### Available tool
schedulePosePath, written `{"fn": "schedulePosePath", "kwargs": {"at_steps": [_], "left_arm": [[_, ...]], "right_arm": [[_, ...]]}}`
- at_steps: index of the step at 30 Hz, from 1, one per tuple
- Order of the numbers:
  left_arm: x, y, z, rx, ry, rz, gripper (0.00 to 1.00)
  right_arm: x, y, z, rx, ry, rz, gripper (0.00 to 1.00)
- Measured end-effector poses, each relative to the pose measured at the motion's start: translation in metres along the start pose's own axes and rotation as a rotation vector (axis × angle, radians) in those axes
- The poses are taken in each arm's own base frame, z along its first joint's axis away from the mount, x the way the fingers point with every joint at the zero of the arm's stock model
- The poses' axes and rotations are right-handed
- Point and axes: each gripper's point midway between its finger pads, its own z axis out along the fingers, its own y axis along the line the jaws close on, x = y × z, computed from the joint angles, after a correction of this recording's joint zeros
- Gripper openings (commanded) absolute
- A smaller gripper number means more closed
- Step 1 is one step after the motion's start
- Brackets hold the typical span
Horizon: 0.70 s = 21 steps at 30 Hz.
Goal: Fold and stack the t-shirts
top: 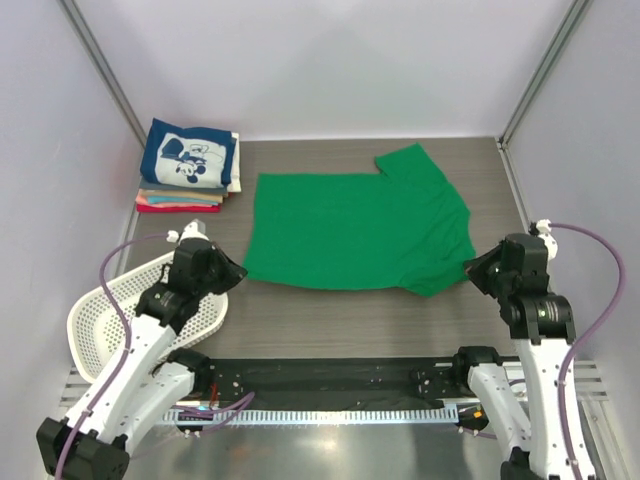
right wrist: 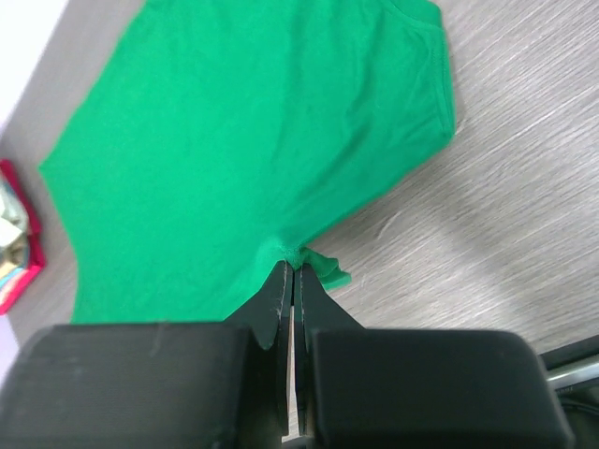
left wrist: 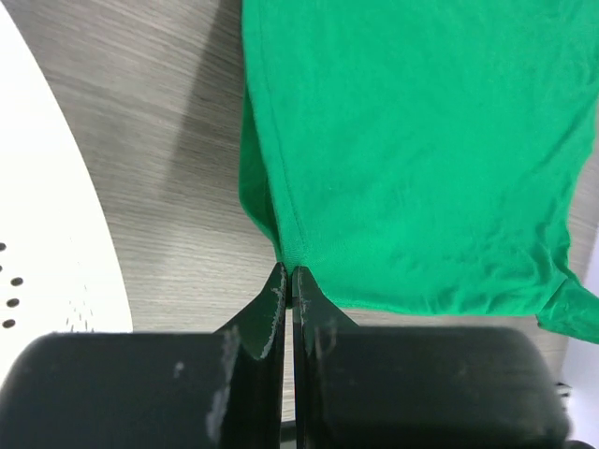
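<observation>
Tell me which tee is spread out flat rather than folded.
The plain green t-shirt, laid open mid-table. The navy cartoon-print tee and the ones beneath it are folded in the far-left stack.

The spread t-shirt [top: 355, 230] lies centred on the table [top: 330, 320], folded stack [top: 188, 168] back-left, basket [top: 100, 320] front-left.

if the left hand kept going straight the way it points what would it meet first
The plain bright green cloth t-shirt: the shut tips of the left hand sit at its hem corner, seemingly pinching it, and straight ahead lies only more of that shirt.
</observation>
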Motion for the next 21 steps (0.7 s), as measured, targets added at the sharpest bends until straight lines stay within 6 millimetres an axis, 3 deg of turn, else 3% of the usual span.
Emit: {"fn": "schedulePosePath", "kwargs": {"at_steps": [5, 12, 21], "left_arm": [[-0.009, -0.005, 0.016, -0.063, 0.039, 0.044, 0.0], [-0.026, -0.003, 0.058, -0.17, 0.093, 0.086, 0.0], [-0.048, 0.006, 0.119, -0.247, 0.148, 0.085, 0.0]], "right_arm": [[-0.005, 0.008, 0.033, 0.065, 0.063, -0.028, 0.01], [-0.023, 0.027, 0.089, 0.109, 0.098, -0.072, 0.01], [-0.042, 0.044, 0.144, 0.138, 0.092, -0.109, 0.01]]}}
